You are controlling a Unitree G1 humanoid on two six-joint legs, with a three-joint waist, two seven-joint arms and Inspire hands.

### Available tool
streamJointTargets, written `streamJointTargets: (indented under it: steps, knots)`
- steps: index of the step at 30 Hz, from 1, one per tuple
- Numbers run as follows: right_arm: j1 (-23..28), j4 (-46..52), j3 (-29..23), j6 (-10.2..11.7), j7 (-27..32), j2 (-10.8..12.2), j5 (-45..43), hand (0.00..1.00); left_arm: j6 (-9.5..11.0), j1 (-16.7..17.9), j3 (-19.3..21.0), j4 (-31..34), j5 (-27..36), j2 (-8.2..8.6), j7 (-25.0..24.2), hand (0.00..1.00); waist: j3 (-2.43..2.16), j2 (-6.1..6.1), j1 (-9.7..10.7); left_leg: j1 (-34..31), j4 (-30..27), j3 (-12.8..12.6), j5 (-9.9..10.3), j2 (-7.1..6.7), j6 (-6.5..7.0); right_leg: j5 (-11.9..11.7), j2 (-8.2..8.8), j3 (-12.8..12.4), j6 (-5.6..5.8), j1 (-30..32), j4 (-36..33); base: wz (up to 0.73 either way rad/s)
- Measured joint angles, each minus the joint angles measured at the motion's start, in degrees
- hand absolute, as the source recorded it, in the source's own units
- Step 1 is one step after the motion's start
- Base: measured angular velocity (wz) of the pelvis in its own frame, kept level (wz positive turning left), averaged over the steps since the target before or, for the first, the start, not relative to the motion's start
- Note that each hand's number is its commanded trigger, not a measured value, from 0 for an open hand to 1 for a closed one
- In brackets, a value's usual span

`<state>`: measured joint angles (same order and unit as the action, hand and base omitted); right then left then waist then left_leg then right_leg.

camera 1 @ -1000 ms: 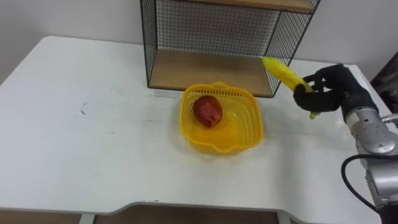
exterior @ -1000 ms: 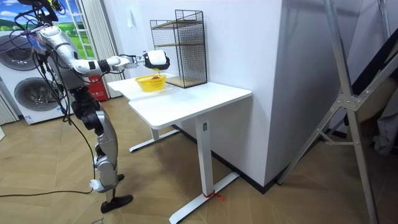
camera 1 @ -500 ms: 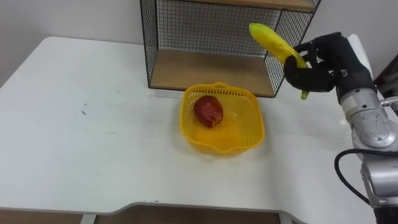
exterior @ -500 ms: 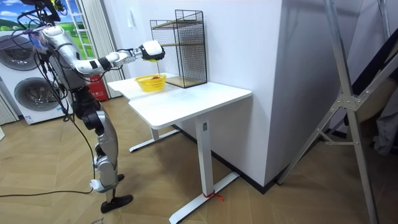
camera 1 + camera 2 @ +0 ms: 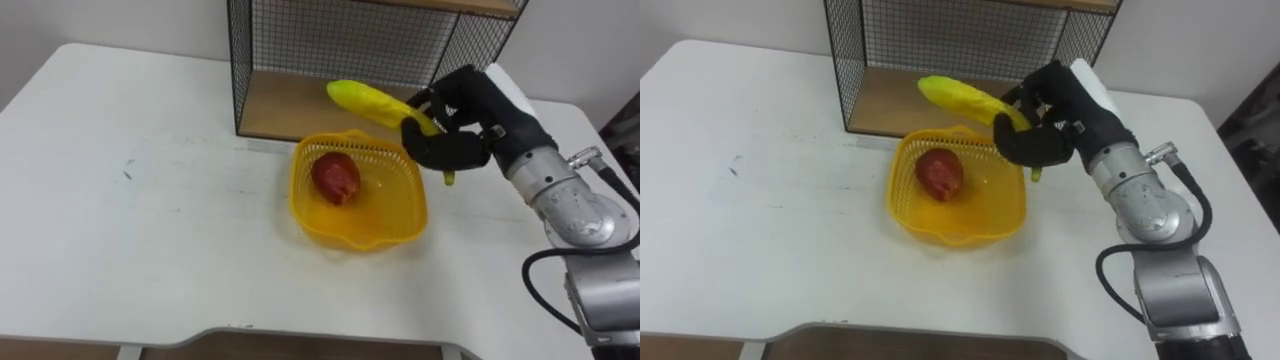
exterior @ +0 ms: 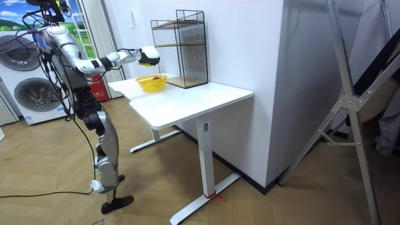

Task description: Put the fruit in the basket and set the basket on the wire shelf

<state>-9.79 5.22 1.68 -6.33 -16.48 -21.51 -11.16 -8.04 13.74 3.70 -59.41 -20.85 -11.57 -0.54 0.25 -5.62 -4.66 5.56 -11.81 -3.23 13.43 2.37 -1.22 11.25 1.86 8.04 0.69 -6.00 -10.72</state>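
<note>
A white desk (image 5: 150, 230) is noted, with a black wire shelf (image 5: 340, 45) standing at its far edge and a yellow basket (image 5: 345, 238) set on the desk just in front of the shelf. The right robot hand (image 5: 455, 130), reached in from the right, is clamped round one end of a banana (image 5: 365, 100). The banana is held roughly level above the basket's far rim, free end pointing left. A red fruit (image 5: 335, 178) is recorded lying inside the basket, left of centre.
</note>
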Motion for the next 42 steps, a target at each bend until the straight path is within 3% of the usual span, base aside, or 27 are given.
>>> streamJointTargets:
  steps: [9, 10, 11, 18, 29, 37, 42]
  knots:
    - [0.1, 0.0, 1.6, -0.9, -6.7, -0.7, -0.7, 1.0, -0.1, -0.5, -0.3, 0.0, 0.0, -0.01, 0.2, 0.0, 0.02, 0.04, -0.4, -0.5, 0.0, 0.1, 0.0, 0.02, 0.0, 0.0, 0.0, 0.2, 0.0, 0.2, -0.1, 0.0]
    - [0.4, 0.0, 1.6, -1.1, -7.5, -0.7, -0.7, 0.59, -0.1, -0.6, -0.3, 0.0, 0.0, -0.04, 0.1, 0.0, -0.07, -0.09, -0.5, -0.4, 0.0, 0.1, 0.0, 0.02, 0.0, 0.0, 0.0, 0.2, 0.0, 0.2, -0.1, 0.0]
    - [0.8, 0.0, 1.6, -1.3, -8.2, -0.7, -0.7, 0.0, -0.2, -0.7, -0.4, 0.0, 0.0, -0.1, 0.1, 0.0, -0.17, -0.24, -0.5, -0.4, 0.0, 0.1, 0.0, 0.02, 0.0, 0.0, 0.0, 0.2, 0.0, 0.3, -0.1, 0.0]
    - [1.6, 0.0, 1.7, -2.4, -10.3, -0.8, -0.7, 0.0, -0.3, -0.9, -0.5, 0.0, 0.6, -0.15, -0.1, 0.0, -0.24, -0.37, -0.5, -0.3, -0.1, 0.1, 0.0, 0.02, 0.0, 0.0, 0.0, 0.1, 0.0, 0.2, 0.1, 0.0]
    - [1.7, 0.0, 1.7, -3.7, -11.3, -0.8, -3.0, 0.0, -0.4, -1.1, -0.5, 0.1, 0.6, -0.17, 0.0, 0.0, 0.08, -0.36, -0.5, -0.1, 0.0, 0.1, 0.0, 0.02, 0.0, 0.0, 0.0, 0.2, 0.0, 0.0, 0.0, 0.0]
    - [1.7, 0.0, 1.6, -3.7, -12.2, -0.8, -4.4, 0.0, -0.4, -1.0, -0.5, 0.1, 0.6, -0.18, 0.1, 0.0, -0.06, -0.64, -0.4, -0.2, 0.0, 0.1, 0.0, 0.02, 0.0, 0.0, -0.01, 0.2, 0.0, 0.1, 0.0, 0.0]
    - [1.7, -0.1, 1.2, -3.5, -11.9, -0.8, -4.4, 0.0, -0.1, -0.8, -0.4, -0.1, 0.6, -0.24, 0.3, 0.0, 0.19, -0.77, -0.3, 0.0, 0.0, 0.0, 0.0, 0.02, 0.0, 0.0, -0.02, 0.0, 0.0, 0.0, 0.0, 0.0]
